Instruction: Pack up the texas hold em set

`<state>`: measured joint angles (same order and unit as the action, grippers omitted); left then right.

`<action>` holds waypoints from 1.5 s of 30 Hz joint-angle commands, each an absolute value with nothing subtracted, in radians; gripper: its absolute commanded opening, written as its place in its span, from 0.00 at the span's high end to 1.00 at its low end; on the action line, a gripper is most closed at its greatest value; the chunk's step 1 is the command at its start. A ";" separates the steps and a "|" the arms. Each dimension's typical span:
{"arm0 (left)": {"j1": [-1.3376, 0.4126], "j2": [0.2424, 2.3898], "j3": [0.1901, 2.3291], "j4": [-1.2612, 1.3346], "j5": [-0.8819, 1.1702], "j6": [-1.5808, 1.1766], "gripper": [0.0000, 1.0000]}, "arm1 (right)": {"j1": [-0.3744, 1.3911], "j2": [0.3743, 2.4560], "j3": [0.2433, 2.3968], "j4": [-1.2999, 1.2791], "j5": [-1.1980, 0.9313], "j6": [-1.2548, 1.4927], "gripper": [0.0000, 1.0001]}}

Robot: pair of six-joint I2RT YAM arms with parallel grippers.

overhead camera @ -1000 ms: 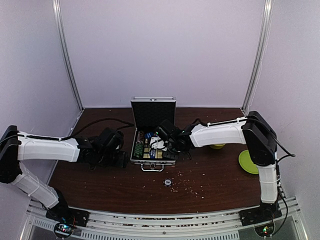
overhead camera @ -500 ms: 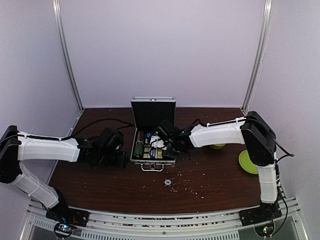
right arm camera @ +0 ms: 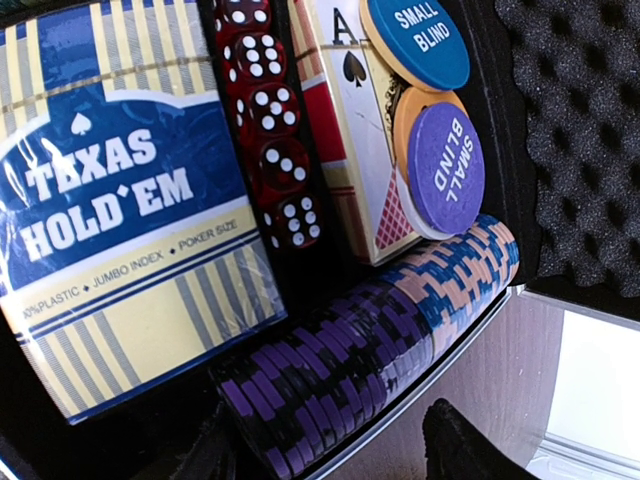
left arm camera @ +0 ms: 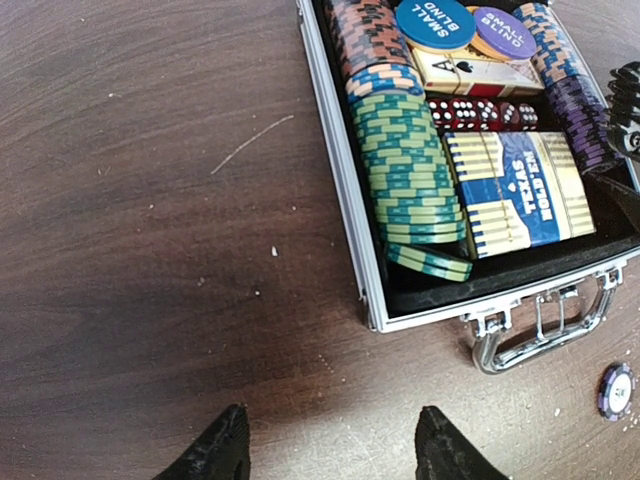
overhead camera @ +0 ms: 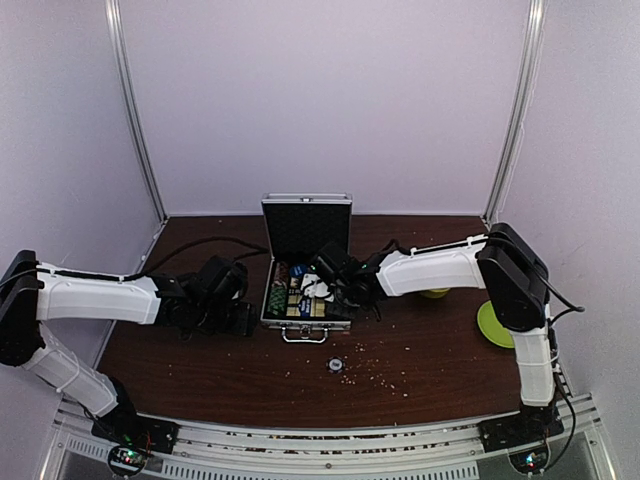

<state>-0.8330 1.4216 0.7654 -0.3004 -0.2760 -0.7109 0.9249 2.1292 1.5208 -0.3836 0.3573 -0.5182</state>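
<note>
The silver case [overhead camera: 272, 300] of the texas hold em set lies open mid-table, lid upright. Inside are the yellow-blue card box [right arm camera: 120, 210], red dice [right arm camera: 270, 130], a second card deck topped by blind buttons [right arm camera: 445, 165], green chips [left arm camera: 405, 165] and a row of purple chips [right arm camera: 330, 380]. My right gripper [right arm camera: 330, 440] is open low over the case's right side. One finger is inside by the purple row, the other outside the rim. My left gripper [left arm camera: 330, 450] hovers open over bare table left of the case, holding nothing.
One loose chip [overhead camera: 336, 366] lies on the table in front of the case handle [left arm camera: 540, 325]. A lime-green bowl [overhead camera: 434, 292] and a flat green plate [overhead camera: 495, 323] sit at the right. Small crumbs dot the dark wooden table [overhead camera: 420, 360].
The right gripper's jaws have spread wider around the purple chip row and it has shifted slightly left. The left arm has stayed still.
</note>
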 commanded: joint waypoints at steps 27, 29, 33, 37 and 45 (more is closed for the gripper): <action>-0.830 1.396 0.744 -0.270 -0.284 -0.724 0.42 | 0.904 1.850 1.454 -0.648 -0.049 -0.426 0.37; -0.831 1.396 0.746 -0.271 -0.287 -0.721 0.42 | 0.904 1.817 1.399 -0.663 -0.166 -0.459 0.39; -0.830 1.407 0.761 -0.269 -0.283 -0.719 0.42 | 0.916 1.814 1.341 -0.696 -0.312 -0.522 0.46; -0.831 1.417 0.773 -0.268 -0.275 -0.718 0.42 | 0.944 1.847 1.316 -0.680 -0.330 -0.541 0.48; -0.831 1.410 0.769 -0.270 -0.274 -0.722 0.42 | 1.026 1.930 1.334 -0.656 -0.247 -0.560 0.43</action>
